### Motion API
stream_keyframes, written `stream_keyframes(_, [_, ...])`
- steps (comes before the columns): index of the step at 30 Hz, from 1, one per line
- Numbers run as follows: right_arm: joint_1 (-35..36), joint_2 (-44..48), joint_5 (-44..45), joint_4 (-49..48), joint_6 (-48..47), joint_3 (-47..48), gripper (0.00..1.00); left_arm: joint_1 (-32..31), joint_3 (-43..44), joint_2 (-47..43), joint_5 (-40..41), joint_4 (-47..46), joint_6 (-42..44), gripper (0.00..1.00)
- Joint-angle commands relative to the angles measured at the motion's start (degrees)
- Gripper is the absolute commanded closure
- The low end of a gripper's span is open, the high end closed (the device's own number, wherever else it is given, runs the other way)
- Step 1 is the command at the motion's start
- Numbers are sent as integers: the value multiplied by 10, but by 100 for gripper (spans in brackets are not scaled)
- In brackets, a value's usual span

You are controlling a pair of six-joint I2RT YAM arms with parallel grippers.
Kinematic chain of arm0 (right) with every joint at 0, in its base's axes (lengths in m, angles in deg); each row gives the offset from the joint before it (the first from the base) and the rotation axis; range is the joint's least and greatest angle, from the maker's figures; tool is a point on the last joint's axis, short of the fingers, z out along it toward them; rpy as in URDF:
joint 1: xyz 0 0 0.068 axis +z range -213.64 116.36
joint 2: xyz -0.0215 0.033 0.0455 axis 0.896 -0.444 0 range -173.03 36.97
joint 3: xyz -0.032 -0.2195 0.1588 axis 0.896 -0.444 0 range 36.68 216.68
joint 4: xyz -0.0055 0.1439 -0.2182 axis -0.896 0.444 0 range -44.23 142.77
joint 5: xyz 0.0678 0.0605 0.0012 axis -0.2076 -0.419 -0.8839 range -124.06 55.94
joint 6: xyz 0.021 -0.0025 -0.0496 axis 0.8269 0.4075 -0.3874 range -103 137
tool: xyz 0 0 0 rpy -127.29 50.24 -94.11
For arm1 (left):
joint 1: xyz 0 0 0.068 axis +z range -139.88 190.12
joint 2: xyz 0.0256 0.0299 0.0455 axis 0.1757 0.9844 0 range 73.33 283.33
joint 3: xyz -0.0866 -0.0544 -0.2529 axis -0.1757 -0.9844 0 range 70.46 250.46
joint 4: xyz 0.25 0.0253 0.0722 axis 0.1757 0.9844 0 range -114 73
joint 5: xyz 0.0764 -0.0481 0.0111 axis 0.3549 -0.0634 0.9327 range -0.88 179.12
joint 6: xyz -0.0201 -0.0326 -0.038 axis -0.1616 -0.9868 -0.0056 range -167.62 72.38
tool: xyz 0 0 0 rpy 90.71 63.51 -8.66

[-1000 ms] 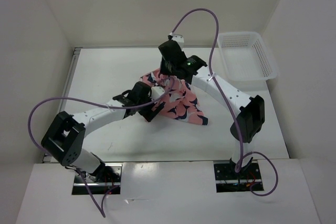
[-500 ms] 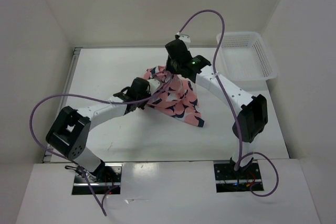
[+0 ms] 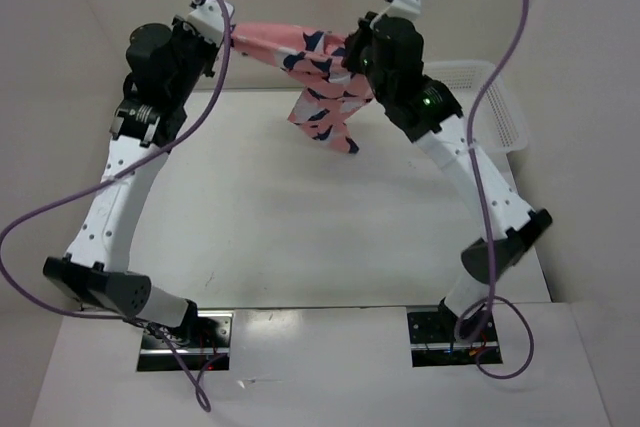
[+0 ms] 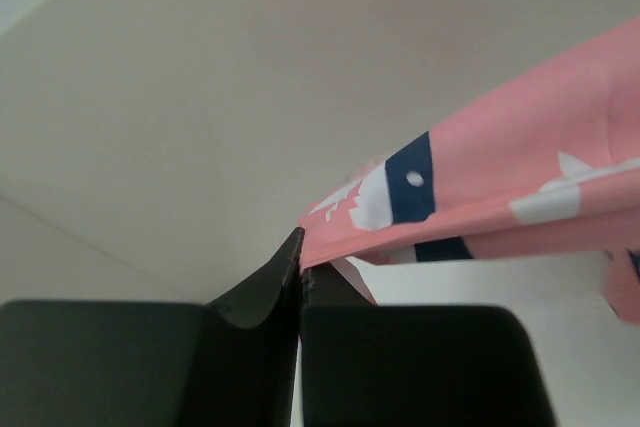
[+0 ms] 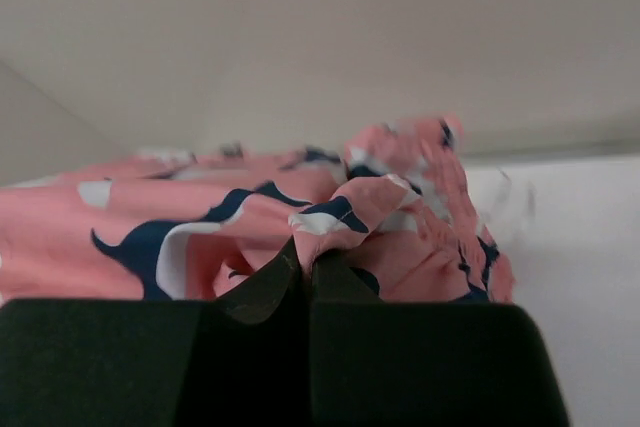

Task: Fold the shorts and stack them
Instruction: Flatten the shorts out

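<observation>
1. Gripping at far left with the left pincer [image 3: 230,39], pressed together on one end of the shorts [image 3: 300,42], high above the surface [image 3: 300,227].
2. Confirmed in the left wrist view: pinching a pink hem edge of the shorts [image 4: 520,177] at the tips of the left pincer [image 4: 300,257].
3. Stretched as a near-level band between both pincers; hanging down below the band's right part in a loose fold.
4. Gripping right of centre with the right pincer [image 3: 352,47], pressed together on the other end, at similar height.
5. Confirmed in the right wrist view: pinching bunched, gathered fabric of the shorts [image 5: 250,217] at the tips of the right pincer [image 5: 305,262].
6. Resting at far right on the surface, partly behind the right arm: white mesh basket [image 3: 510,117], apart from the shorts.
</observation>
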Motion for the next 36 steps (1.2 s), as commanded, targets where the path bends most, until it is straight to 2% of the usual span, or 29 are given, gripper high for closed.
stream_keyframes(1, [-13,109,69,-8,14,-164,99,7,-66,-28,22,91,61,100])
stream_keyframes(2, [-13,157,69,-8,38,-207,90,-7,-141,-62,22,96,68,100])
stream_keyframes(3, [-13,180,54,-8,87,-297,84,-14,-181,-79,22,96,73,100])
stream_keyframes(4, [-13,203,43,-8,111,-345,83,-21,-220,-112,22,116,73,100])
stream_keyframes(5, [-13,245,13,-8,135,-438,72,-37,-294,-125,16,125,73,100])
stream_keyframes(6, [-13,263,-4,-14,159,-482,60,-46,-329,-138,5,135,73,100])
stream_keyframes(8, [0,297,-58,-14,225,-589,47,-73,-393,-166,0,163,73,100])
stream_keyframes(9, [8,304,-66,-14,257,-615,41,-80,-444,-171,-12,172,68,100])
stream_keyframes(11, [41,315,-59,13,276,-658,33,-91,-480,-178,-19,204,68,100])
stream_keyframes(14, [59,331,-21,64,303,-664,21,-97,-519,-184,-19,227,77,100])
stream_keyframes(18, [59,349,26,75,311,-664,17,-97,-532,-195,-29,250,92,100])
stream_keyframes(23, [53,257,26,47,341,-657,9,-107,-547,-189,-61,269,79,99])
stream_keyframes(30, [-3,144,-29,-67,398,-675,6,-113,-569,-201,-62,274,74,98])
stream_keyframes(33, [-22,99,-47,-73,398,-659,6,-113,-574,-201,-67,263,69,98])
stream_keyframes(35, [-28,81,-71,-59,405,-658,12,-113,-574,-201,-67,262,69,98])
stream_keyframes(36, [-35,81,-82,-59,405,-667,27,-113,-574,-201,-67,262,69,98])
